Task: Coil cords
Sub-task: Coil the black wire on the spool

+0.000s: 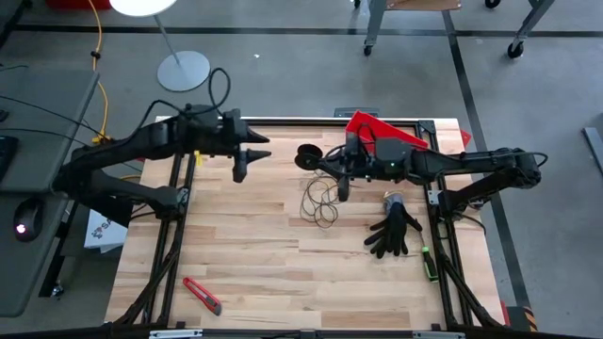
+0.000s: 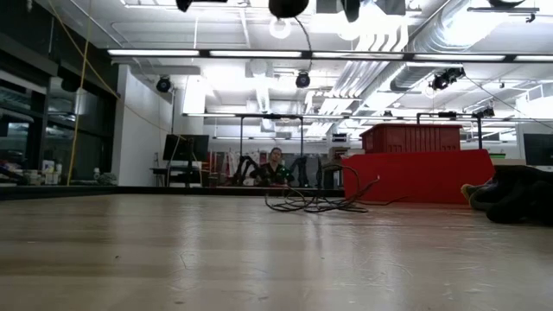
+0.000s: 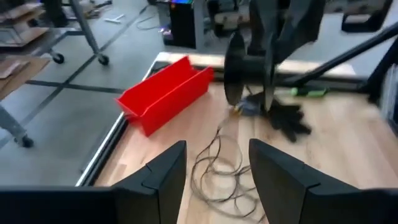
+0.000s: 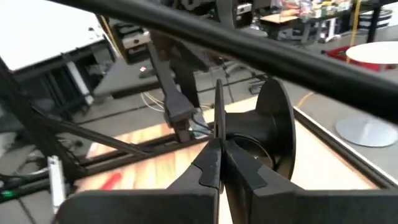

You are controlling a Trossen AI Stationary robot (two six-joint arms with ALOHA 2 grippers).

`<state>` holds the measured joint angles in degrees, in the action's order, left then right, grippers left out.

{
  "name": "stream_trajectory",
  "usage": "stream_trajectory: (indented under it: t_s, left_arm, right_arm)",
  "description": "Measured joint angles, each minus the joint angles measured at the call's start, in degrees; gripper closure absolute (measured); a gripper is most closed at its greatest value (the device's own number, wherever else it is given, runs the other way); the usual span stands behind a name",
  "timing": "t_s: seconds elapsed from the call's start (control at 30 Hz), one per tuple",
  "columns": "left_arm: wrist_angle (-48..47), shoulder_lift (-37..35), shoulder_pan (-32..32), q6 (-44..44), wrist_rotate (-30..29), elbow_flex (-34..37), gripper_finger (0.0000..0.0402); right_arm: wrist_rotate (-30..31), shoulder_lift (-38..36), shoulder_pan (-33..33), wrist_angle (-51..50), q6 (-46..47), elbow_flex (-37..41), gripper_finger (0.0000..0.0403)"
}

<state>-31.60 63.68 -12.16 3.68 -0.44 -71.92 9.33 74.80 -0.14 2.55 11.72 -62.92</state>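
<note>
Mid-coil, the right gripper (image 1: 330, 168) held the spool (image 1: 307, 157) aloft by its flange, cord (image 1: 320, 200) heaped loose on the table below, left gripper (image 1: 251, 151) partly open and empty — next, it probably needed to regrasp the cord.

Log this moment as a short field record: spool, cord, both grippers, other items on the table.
spool: black spool, held above the table by the right gripper, fingers shut on its flange
cord: thin cord, loose tangle on the table below the spool
left gripper: left gripper, fingers open, empty, raised and facing the spool
other items: red bin, black glove, red utility knife
</note>
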Motion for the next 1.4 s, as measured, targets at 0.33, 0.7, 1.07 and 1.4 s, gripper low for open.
stream_trajectory:
  t_s: [0.33, 0.7, 1.07, 1.4]
  left_arm:
    - [6.0, 6.5, 4.2, 1.5, 2.3, 0.0, 0.0231]
    - [12.5, 8.3, 4.4, -6.1, 9.5, 0.1, 0.0231]
    - [13.8, 7.7, 5.2, -8.6, 15.0, 0.1, 0.0237]
    - [16.3, 8.4, 5.2, -9.6, 11.9, 0.1, 0.0383]
  right_arm:
    - [-2.9, 2.0, 0.1, 3.0, -3.2, 0.0, 0.0403]
    - [-8.3, 2.0, 0.1, 5.3, -4.3, 0.0, 0.0403]
    - [-8.7, 2.1, 0.2, 6.6, -4.3, 0.0, 0.0403]
    - [-9.1, 1.9, 0.2, 8.2, -4.2, 0.0, 0.0403]
